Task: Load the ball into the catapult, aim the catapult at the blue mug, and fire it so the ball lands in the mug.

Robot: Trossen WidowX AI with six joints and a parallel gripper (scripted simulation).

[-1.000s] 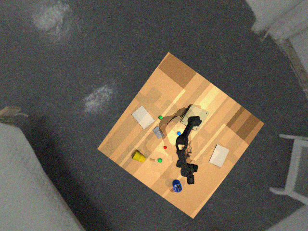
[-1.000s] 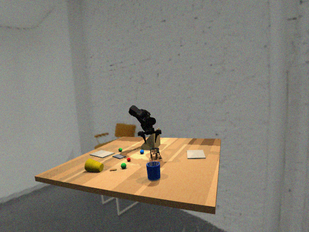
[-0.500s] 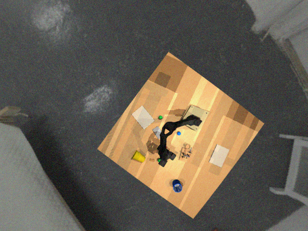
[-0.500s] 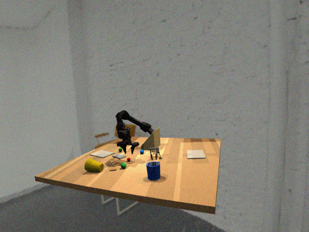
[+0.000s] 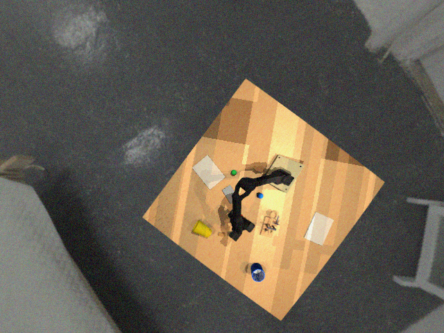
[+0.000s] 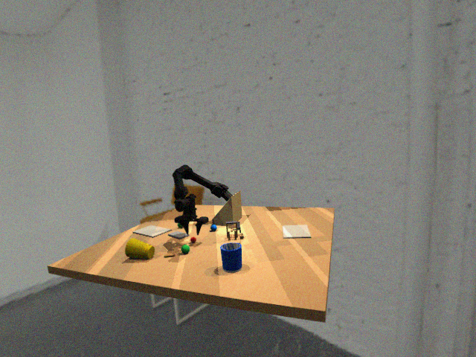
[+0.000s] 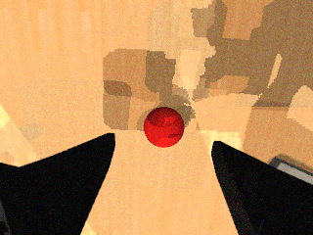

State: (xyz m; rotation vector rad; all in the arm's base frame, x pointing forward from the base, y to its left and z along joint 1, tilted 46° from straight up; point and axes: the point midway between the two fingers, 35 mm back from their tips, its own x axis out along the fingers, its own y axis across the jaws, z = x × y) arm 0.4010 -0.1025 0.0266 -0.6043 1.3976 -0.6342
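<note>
My gripper is open and empty, with its fingers pointing down above the red ball. The red ball lies on the table and appears between and just beyond the fingertips in the wrist view; the arm hides it in the top view. The small catapult stands to one side of the gripper, with nothing visible in its cup. The blue mug stands upright near the table's front edge.
A blue ball, two green balls, a yellow cup on its side, a grey pad, two white pads and a beige sloped block are around.
</note>
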